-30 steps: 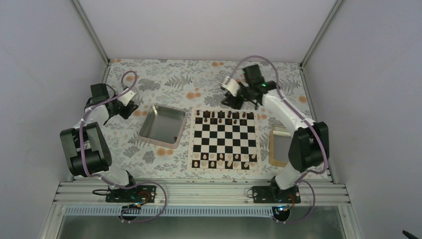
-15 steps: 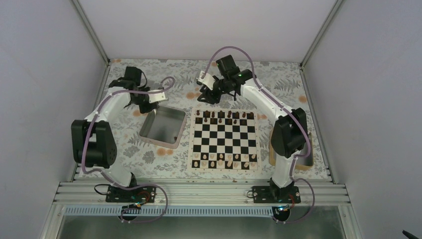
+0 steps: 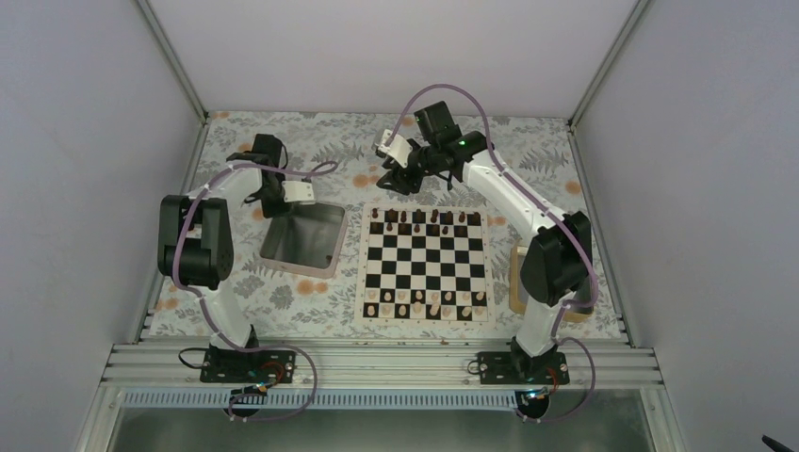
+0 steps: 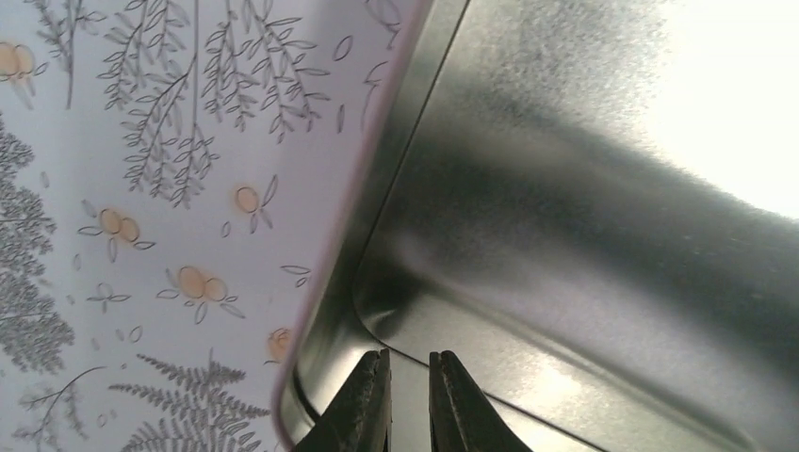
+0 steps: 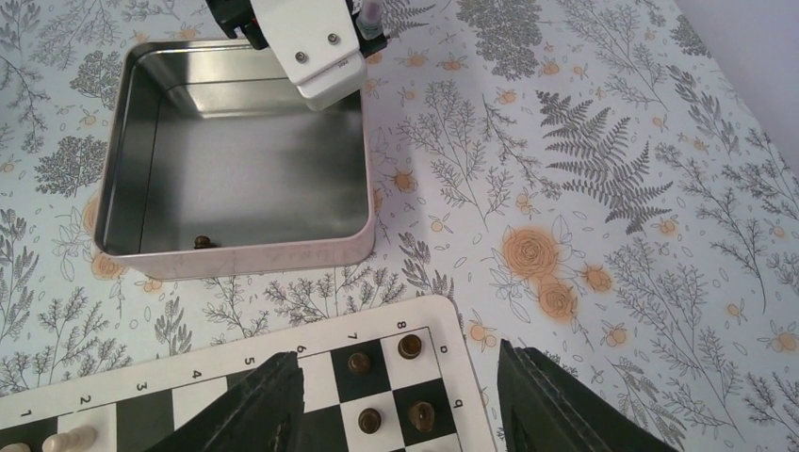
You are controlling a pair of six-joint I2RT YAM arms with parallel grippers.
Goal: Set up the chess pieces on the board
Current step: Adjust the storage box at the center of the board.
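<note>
Left gripper [image 4: 407,400] reads as closed from my seat: the two dark fingers sit almost together with only a sliver between them, and nothing is pinched there. It hangs over one inside corner of the metal tray [image 4: 372,160], with the tray's rounded rim just beside the fingers and the floral tablecloth [image 4: 141,188] beyond that rim.

On the overhead view I see this gripper [image 3: 280,205] at the tray's far-left corner.

My right gripper [image 5: 400,377] stands open, jaws well apart, holding nothing. Directly under it lies a corner of the board [image 5: 141,386], and four of the dark chess pieces [image 5: 359,363] stand upright on the squares between the fingers, in two short rows.

Ahead of those fingers and to one side sits the same tray [image 5: 236,259], and I can make out one more small dark piece [image 5: 202,242] lying on its floor against the wall nearest the board.

From above, the right gripper [image 3: 396,181] hovers just past the board's [image 3: 424,264] far-left corner. Dark pieces [image 3: 419,218] line the far edge and pale pieces [image 3: 424,303] the near edge.
</note>
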